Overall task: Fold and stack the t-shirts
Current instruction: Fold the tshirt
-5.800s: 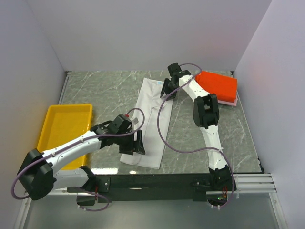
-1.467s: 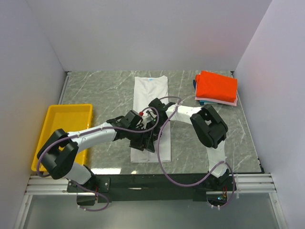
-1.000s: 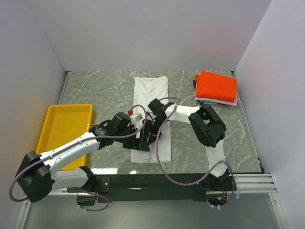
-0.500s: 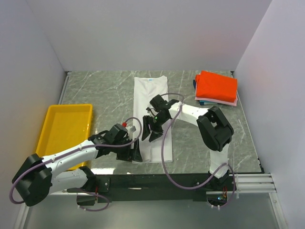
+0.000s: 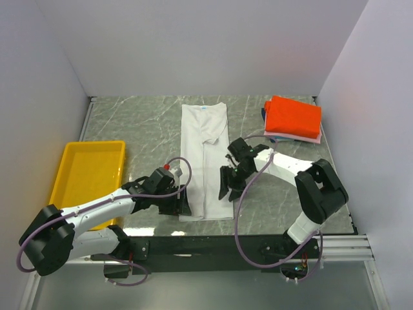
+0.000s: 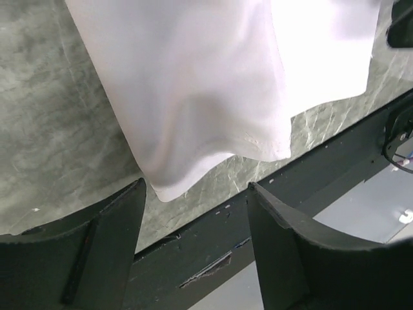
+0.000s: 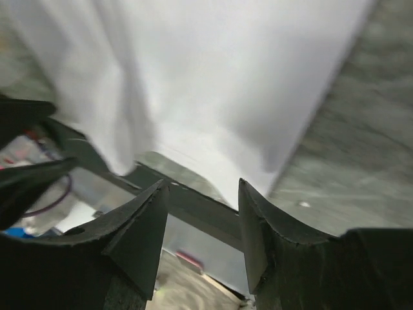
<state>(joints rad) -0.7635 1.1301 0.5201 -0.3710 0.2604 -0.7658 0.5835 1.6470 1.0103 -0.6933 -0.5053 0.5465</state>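
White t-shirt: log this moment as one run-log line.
white t-shirt: narrow strip, flat | left gripper: open, at hem | right gripper: open, right edge

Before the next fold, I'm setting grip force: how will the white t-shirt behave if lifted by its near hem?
Probably floppy: the white t-shirt lies flat, its near hem rippled in the left wrist view. Thin cloth, likely light; folded layers may slide apart.

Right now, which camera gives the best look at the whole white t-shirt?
Top external: the white t-shirt lies full length as a narrow strip, neck label at the far end. Left wrist shows only its near hem corner; right wrist, a blurred stretch of cloth.
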